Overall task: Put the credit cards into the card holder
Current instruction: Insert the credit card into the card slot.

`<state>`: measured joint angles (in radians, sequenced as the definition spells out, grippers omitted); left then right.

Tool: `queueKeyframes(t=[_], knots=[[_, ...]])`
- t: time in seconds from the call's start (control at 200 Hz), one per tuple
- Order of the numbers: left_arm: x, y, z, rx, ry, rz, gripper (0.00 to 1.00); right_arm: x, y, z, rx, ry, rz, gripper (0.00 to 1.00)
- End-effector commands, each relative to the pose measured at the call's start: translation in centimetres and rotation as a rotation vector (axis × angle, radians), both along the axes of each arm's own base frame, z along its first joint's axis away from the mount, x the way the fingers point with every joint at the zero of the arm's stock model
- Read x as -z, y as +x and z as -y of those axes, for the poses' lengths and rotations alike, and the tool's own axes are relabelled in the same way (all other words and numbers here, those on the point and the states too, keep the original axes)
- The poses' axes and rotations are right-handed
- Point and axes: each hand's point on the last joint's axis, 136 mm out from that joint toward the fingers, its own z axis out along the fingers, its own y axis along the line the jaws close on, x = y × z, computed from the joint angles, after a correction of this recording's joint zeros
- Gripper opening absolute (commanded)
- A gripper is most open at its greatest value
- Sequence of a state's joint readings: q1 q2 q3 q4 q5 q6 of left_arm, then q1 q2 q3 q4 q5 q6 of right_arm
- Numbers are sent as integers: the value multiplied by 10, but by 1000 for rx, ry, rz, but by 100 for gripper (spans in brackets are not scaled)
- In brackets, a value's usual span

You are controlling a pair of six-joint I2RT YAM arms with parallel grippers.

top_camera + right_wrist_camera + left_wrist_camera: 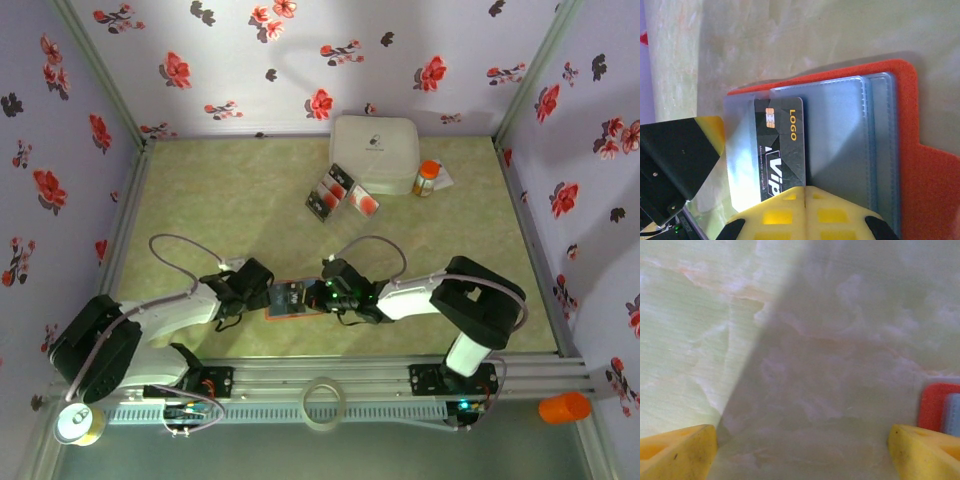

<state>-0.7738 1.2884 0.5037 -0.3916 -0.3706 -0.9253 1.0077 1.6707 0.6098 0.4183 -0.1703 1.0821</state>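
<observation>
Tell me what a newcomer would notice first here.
The bright orange folding card holder lies open between the two arms near the front edge. A black card with gold LOGO lettering lies on its clear sleeves, the shut right tool at its end. More patterned cards wait by the white rounded box.

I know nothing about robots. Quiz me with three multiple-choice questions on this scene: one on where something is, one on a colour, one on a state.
1. Where do the loose cards lie?
A) beside the white box
B) against the left wall
C) under the right arm

2. What colour is the card on the open holder?
A) white
B) black
C) green

3. How is the left pincer?
A) shut on a card
B) shut, empty
C) open

Answers:
1 A, the top view shows them next to the box.
2 B, its black face shows in the right wrist view.
3 C, its yellow fingers stand far apart over bare table.
</observation>
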Motion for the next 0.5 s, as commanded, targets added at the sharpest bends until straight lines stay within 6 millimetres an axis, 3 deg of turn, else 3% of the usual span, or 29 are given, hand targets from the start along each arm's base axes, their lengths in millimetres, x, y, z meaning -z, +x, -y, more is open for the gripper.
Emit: queueKeyframes(t=[0.0,0.335,0.495], knots=[[14,2,18,41,-71,-29,89,2,1,-6,-25,-8,-18,0],[18,0,19,43,-87,-26,89,-8,-7,-46,-155,56,-47,0],[17,0,20,45,-100,-19,89,-35,-7,-37,-188,59,25,31]])
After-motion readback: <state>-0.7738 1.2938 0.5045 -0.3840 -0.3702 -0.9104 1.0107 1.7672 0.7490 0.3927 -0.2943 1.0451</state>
